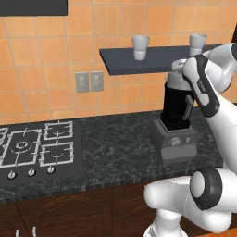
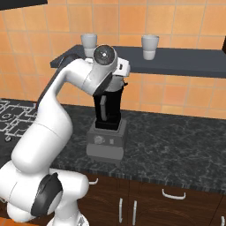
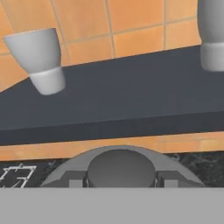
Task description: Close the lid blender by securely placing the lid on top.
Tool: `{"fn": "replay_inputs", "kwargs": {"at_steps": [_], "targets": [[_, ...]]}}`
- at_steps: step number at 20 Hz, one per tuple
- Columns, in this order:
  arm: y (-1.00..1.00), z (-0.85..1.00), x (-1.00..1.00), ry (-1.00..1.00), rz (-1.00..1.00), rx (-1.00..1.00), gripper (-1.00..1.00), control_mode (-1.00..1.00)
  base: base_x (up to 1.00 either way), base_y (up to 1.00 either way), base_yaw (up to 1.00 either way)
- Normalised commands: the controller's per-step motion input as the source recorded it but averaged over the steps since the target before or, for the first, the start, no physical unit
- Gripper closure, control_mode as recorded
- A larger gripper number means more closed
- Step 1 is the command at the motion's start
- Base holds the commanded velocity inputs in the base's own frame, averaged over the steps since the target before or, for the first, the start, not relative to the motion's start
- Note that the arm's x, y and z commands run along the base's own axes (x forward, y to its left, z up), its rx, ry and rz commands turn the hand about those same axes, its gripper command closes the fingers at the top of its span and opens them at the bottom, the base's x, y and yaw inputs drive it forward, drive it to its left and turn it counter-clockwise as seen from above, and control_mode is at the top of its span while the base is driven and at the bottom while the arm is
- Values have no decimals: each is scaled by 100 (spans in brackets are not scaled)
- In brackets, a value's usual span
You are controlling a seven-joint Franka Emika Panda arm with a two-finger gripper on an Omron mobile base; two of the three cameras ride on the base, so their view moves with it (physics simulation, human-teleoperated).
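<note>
Blender is the landmark: black jar with a side handle on a boxy grey base, standing on the dark stone counter, with the hob well off to its left in the left base view. Directly above the jar's mouth sits the lid, seen from the hand camera as a grey dome with a darker knob at its middle; in the left base view its pale edge shows at the jar top, just under the dark shelf. The gripper is right over the knob, its two dark fingertips flanking it on either side; they appear to be touching or almost touching the knob, but whether they actually clamp it I cannot tell, since the grey band cuts off the contact and the arm's wrist hides it in both base views.

Judged from this, the task is in its final seating step, and the lid looks at or very near the rim; whether it is fully down all round is hidden. To do it well: keep the lid level and centred on the jar, press straight down along the jar's axis rather than at a slant; avoid any sideways push that could tip the tall jar on its base; mind the shelf edge and the two white cups just above the blender when lifting away; let go only once the lid sits flat, then retreat upward and toward the robot, clear of the shelf.
</note>
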Motion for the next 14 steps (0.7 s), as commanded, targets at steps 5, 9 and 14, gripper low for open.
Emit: {"fn": "replay_inputs", "kwargs": {"at_steps": [5,9,14], "targets": [[-8,0,0,-24,0,0,100,-100,0,0,0],[-6,-16,0,-18,0,-2,100,-100,0,0,0],[-7,-40,0,-8,0,-9,100,-100,0,0,0]]}}
